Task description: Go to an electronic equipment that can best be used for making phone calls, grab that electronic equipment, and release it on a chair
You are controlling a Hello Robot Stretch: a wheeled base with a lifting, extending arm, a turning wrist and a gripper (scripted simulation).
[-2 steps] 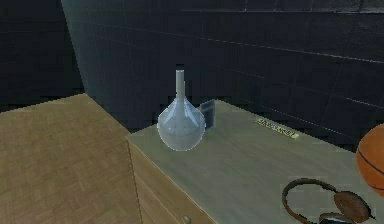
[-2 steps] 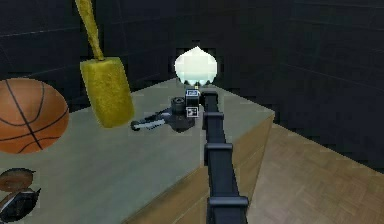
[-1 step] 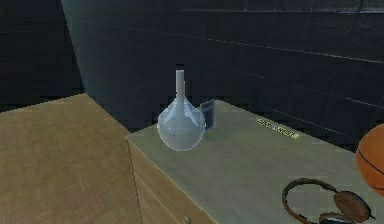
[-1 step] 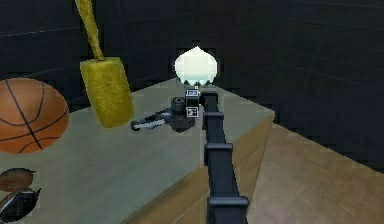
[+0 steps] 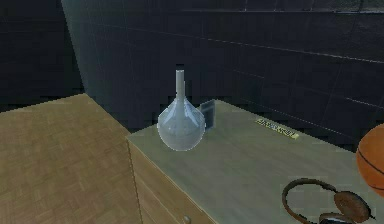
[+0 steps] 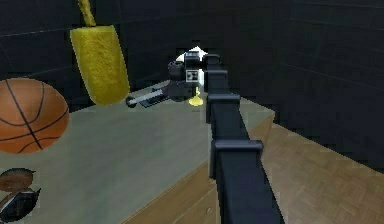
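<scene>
Hand [image 6: 138, 99] at pale dresser [image 6: 110, 150], dk walls [image 6: 300, 60]

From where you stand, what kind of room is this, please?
Probably a bedroom or a hobby room, though this is a guess: a pale wooden dresser stands against a dark tiled wall and carries a basketball, headphones and a glass vase.

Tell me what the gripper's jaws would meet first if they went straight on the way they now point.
Likely the yellow spongy object just ahead of the gripper; if that sits farther back, the basketball comes next. Depth is unclear.
</scene>
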